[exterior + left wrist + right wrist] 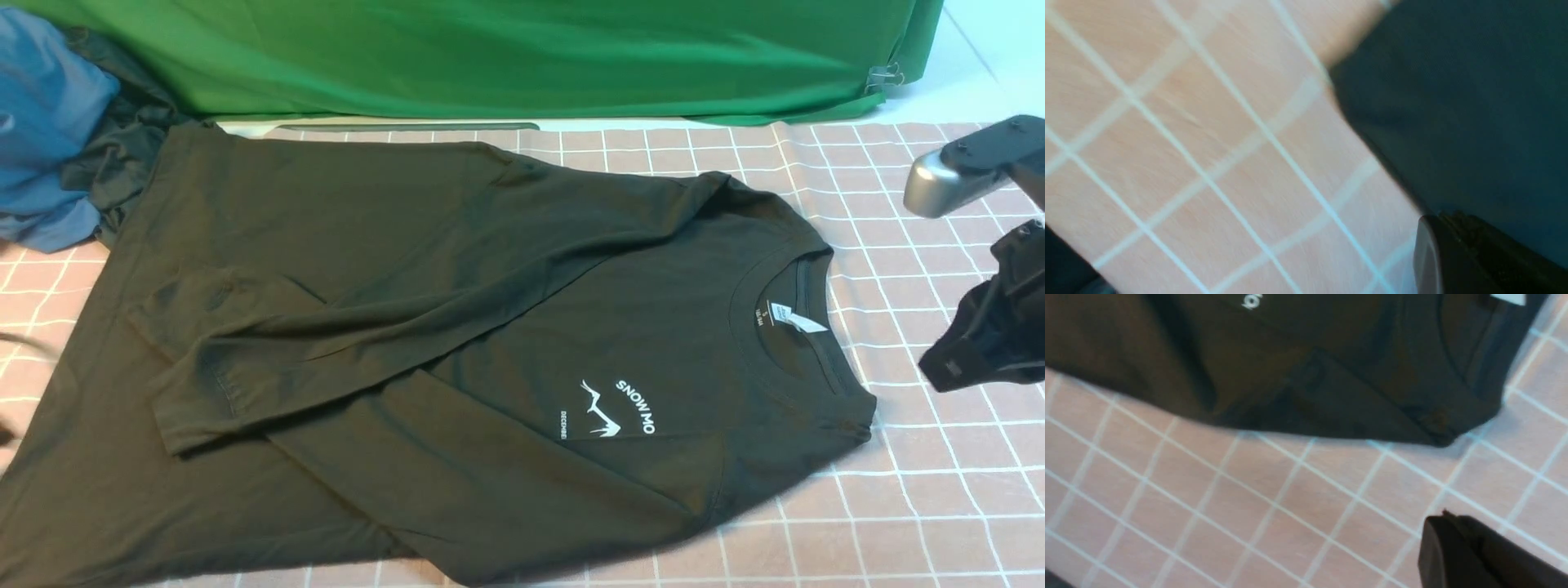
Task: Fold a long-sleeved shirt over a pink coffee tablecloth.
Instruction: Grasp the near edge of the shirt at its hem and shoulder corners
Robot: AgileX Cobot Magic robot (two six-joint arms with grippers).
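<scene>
Well, the long-sleeved shirt [457,327] lay flat on the pink coffee tablecloth [939,490], covering the bench's middle and left, with its collar toward the right edge and its hem toward the left edge. Both sleeves were folded in across the body: one ran slantwise from the far shoulder over the chest, and the other lay along the near side. The "SNOW MO" print [629,408] and the white neck tag [790,314] faced up.

My right tool [955,367] hung above bare tablecloth near the right edge, just beyond the collar and apart from the shirt, its jaws pressed together on nothing. My left tool [1437,245] was likewise closed and empty, by the shirt's edge; I could not tell whether it touched the fabric.

At the far left corner a blue cloth [49,122] and a dark grey-green cloth [122,155] were bunched together. A green cloth [531,57] ran along the far edge.
</scene>
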